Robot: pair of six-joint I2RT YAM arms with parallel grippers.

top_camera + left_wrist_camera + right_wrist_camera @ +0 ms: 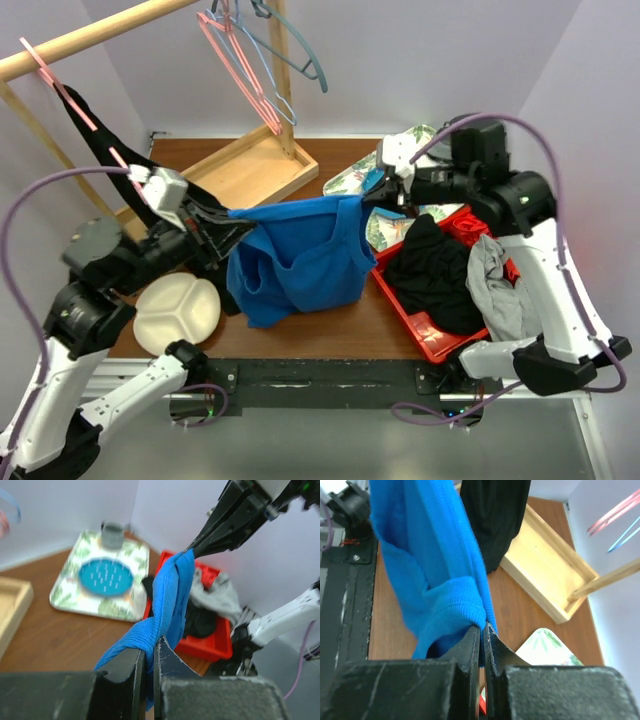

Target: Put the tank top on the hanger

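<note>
The tank top [300,255] hung stretched over mid-table, the left gripper [232,222] clamped on its 9 o'clock edge, the right gripper [375,200] on its 2 o'clock strap; the hanger [245,82] dangled at 12 o'clock.

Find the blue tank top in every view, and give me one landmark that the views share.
Top external: the tank top hangs at centre, strung between the left gripper and the right gripper.
Left wrist: a twisted band rising from bottom centre to upper right.
Right wrist: it fills the upper left, pinched at bottom centre.
Shared landmark: the wooden tray.
</note>
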